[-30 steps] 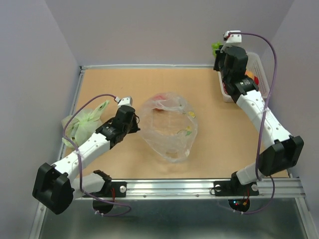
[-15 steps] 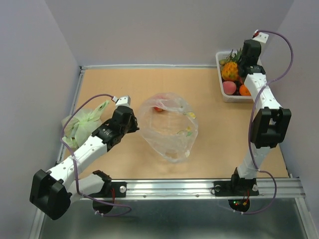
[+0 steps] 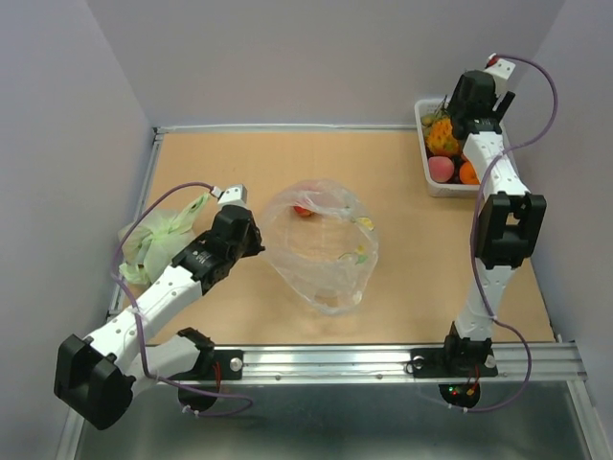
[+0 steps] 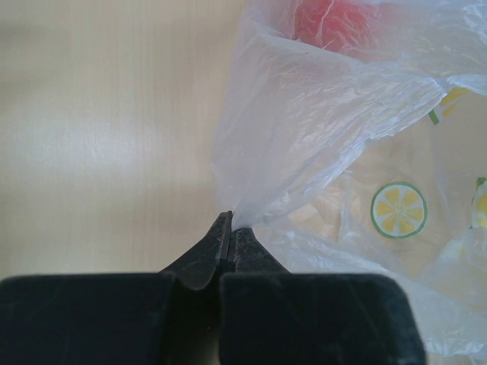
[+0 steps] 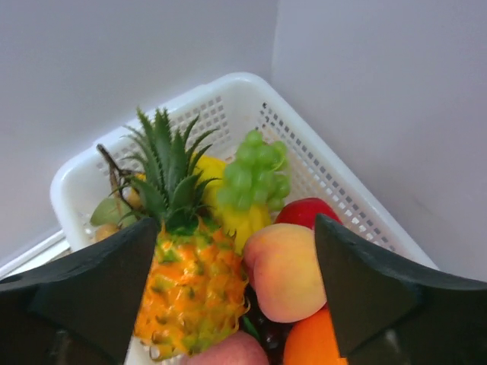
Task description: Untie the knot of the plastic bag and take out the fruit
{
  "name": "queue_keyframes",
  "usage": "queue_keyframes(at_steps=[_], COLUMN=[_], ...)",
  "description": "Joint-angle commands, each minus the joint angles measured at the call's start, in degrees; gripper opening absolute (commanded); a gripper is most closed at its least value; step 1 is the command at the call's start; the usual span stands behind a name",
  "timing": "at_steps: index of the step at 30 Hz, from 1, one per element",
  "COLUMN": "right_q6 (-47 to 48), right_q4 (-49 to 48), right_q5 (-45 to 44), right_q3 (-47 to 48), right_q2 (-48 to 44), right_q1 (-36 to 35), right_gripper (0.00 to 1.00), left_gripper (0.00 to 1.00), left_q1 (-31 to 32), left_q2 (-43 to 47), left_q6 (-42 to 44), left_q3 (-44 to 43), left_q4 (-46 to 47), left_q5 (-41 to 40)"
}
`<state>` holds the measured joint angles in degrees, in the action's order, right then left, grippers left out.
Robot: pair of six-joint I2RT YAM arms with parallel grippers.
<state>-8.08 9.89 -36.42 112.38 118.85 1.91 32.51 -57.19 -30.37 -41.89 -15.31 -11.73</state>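
Note:
The clear plastic bag [image 3: 321,251] lies crumpled at the table's middle with a small red fruit [image 3: 304,210] inside near its far edge. My left gripper [image 3: 257,240] is shut on the bag's left edge, and the film [image 4: 304,129] is pinched between its tips [image 4: 230,220]. The red fruit [image 4: 335,19] shows through the film. No knot is in view. My right gripper [image 3: 460,120] hangs open over the white basket [image 3: 426,182]. Between its open jaws [image 5: 236,228] lie the pineapple [image 5: 194,289] and a peach [image 5: 285,270], neither of them gripped.
The basket [image 5: 228,87] in the far right corner also holds green grapes [image 5: 255,175], a red fruit [image 5: 308,213] and an orange [image 5: 312,346]. A pale green bag [image 3: 158,240] lies at the table's left edge beside my left arm. Walls close in the back and the right.
My right arm has folded upright over the basket and its jaws have opened wide. The pineapple now lies uncovered in the basket. My left arm has shifted slightly, still pinching the bag.

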Motion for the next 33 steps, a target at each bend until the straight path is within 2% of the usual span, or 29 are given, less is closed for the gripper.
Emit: queue_keyframes(at_steps=[1, 3, 7, 12, 18, 21, 23, 25, 29, 33], right_q6=[-2.5, -2.4, -0.5, 0.1, 1.6, 2.2, 1.9, 1.2, -0.7, -3.0], right_q4=[-2.5, -2.4, -2.4, -2.5, -2.7, -2.6, -2.5, -2.4, -2.1, -1.6], right_q5=[4.7, 13.2, 23.7, 35.9, 47.9, 52.1, 53.6, 56.9, 61.6, 64.5], right_q3=[-3.4, -7.6, -15.9, -27.3, -38.7, -41.8, -43.2, -45.0, -47.7, -49.5], right_q2=[-8.7, -13.2, -20.0, -32.9, -42.6, -47.3, -50.1, -51.6, -53.9, -54.5], right_q1=[0.4, 0.3, -1.7, -9.7, -18.7, -20.7, -21.9, -22.6, -24.5, -30.4], right_gripper=[0.92, 0.94, 0.95, 0.95, 0.95, 0.95, 0.95, 0.95, 0.94, 0.93], left_gripper=[0.00, 0.00, 0.00, 0.00, 0.00, 0.00, 0.00, 0.00, 0.00, 0.00], left_q1=[-0.1, -0.1, -0.3, -0.3, 0.9, 7.6, 8.5, 8.6, 8.6, 8.6], left_q2=[1.4, 0.9, -0.6, -4.1, -9.7, -10.5, -10.9, -11.5, -11.0, -8.2], left_q6=[0.1, 0.6, 2.0, 6.8, 15.2, 17.7, 17.5, 15.3, 11.0, 8.3], left_q3=[-1.3, -2.0, -4.1, -11.5, -29.7, -36.1, -35.6, -33.3, -25.0, -16.3], left_q4=[-0.2, -0.2, -0.2, -0.3, -1.7, -0.7, -0.4, -0.9, -1.7, -0.9], left_q5=[-1.9, -2.2, -3.4, -6.4, -7.5, -8.1, -3.5, -2.3, 0.0, 0.8])
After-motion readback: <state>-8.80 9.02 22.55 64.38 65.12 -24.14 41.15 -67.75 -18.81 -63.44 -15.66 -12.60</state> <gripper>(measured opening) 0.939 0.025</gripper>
